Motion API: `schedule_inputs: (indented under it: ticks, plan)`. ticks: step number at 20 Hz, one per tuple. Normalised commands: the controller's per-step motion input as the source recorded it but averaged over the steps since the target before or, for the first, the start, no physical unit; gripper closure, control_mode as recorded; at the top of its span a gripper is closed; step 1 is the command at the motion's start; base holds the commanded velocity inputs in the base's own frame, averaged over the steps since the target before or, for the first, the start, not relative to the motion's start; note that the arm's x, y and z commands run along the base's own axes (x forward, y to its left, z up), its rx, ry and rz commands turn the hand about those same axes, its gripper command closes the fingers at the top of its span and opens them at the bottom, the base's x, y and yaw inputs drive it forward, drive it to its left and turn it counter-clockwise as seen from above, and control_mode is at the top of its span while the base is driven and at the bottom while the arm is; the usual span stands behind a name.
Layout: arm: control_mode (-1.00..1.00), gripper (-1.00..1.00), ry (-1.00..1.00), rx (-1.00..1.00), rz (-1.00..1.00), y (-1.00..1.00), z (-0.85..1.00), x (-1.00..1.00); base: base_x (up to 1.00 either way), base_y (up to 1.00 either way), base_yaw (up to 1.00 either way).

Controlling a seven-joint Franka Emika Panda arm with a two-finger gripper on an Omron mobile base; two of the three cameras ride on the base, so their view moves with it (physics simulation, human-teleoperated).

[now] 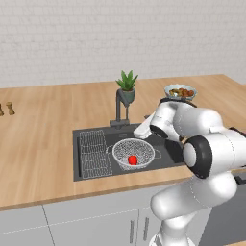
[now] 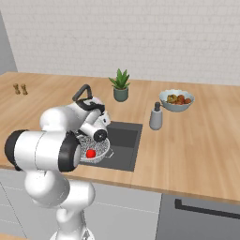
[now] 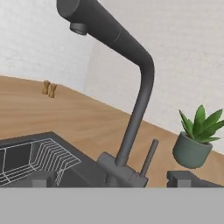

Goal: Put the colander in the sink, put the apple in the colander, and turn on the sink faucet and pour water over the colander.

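Colander point(image 1: 133, 153) is sitting mid-frame in the sink point(image 1: 158, 135) holding the apple point(image 1: 132, 160), while the tool point(image 3: 111, 179) is gaping wide and empty, facing the faucet point(image 3: 131, 105).

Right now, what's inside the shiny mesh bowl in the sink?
A small red apple sits inside the colander, which rests in the sink. The sink floor beneath the colander is covered.

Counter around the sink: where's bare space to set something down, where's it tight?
Free: wood left of the sink, up to the two small shakers; front right counter, below the soap dispenser and fruit bowl. Crowded: behind the sink, with faucet and potted plant side by side.
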Motion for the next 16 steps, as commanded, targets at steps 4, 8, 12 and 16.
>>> schedule_inputs:
  ticks: [4,8,12,16]
  plan:
    - [-1.00,-1.00,-0.02,0.00,0.00,-0.10,0.28,0.18,0.00,0.00,0.00]
    - [-1.00,-1.00,0.00,0.00,0.00,-0.14,0.30,0.12,0.00,0.00,0.00]
    - [-1.00,-1.00,0.02,0.00,0.00,-0.13,0.37,0.14,0.00,0.00,0.00]
    - [-1.00,-1.00,0.04,0.00,0.00,-0.10,0.37,0.13,0.00,0.00,0.00]
